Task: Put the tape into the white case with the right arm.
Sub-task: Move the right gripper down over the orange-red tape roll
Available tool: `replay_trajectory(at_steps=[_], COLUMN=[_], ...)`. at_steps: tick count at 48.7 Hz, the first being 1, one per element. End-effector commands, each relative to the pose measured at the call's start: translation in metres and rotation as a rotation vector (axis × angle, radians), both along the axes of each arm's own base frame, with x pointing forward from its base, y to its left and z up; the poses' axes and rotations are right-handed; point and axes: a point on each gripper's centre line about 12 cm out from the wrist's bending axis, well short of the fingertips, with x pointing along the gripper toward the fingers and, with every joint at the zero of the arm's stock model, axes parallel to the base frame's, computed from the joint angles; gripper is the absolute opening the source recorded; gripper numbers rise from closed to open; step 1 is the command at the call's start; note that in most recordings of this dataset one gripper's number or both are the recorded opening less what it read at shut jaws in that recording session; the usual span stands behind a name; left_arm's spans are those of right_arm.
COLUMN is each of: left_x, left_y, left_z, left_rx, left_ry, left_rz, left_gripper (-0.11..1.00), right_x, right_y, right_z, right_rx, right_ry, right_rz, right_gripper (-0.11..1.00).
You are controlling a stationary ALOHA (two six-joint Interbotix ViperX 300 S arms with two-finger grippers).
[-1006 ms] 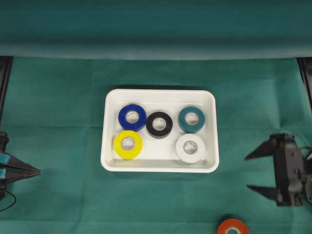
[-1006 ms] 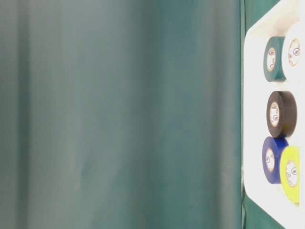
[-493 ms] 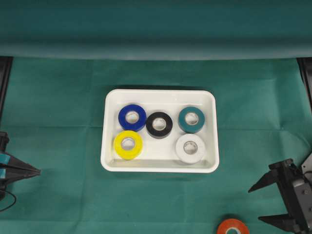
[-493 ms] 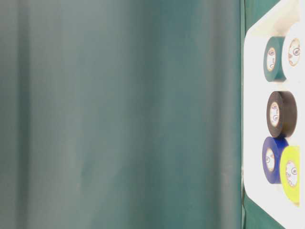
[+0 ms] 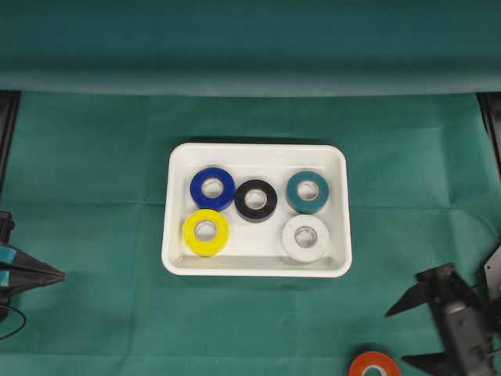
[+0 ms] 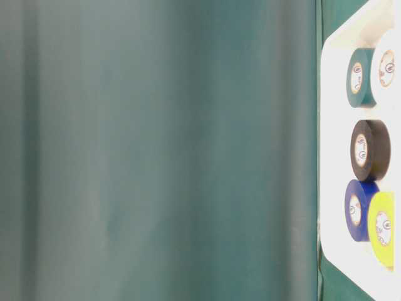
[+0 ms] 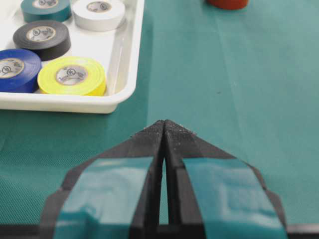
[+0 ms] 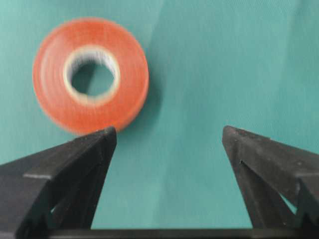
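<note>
Closest in, the right tool [image 8: 169, 137] hangs with its fingers spread wide and nothing between them. The orange tape [image 8: 90, 75] lies flat on the green bench [image 5: 94, 157] just ahead, off toward the left finger [image 8: 75, 164] rather than centred, so I'd slide over until the roll sits squarely in the gap before dropping and squeezing across its rim. Further off, the white case [image 5: 257, 151] already holds five rolls, and the bare spot looks to be the front middle. The left tool [image 7: 164, 128] sits pinched together, out of it.
</note>
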Motion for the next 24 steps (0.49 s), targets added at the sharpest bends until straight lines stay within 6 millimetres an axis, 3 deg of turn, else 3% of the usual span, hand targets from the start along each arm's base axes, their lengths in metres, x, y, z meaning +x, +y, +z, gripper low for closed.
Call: replay_trajectory(at_steps=[1, 11, 24], left_x=[0.001, 0.001, 0.001], left_y=[0.000, 0.000, 0.000], left_z=[0.004, 0.004, 0.004], left_rx=[0.000, 0.000, 0.002], left_ry=[-0.002, -0.002, -0.003], left_rz=[0.002, 0.002, 0.002], left_gripper=[0.00, 0.00, 0.00], right_x=[0.020, 0.047, 0.055], right_y=[0.010, 0.022, 0.025], right_z=[0.005, -0.005, -0.011], right_rx=[0.011, 0.002, -0.006], right_ry=[-0.006, 0.038, 0.059], right_rz=[0.012, 0.021, 0.022], right_gripper=[0.76, 0.76, 0.76])
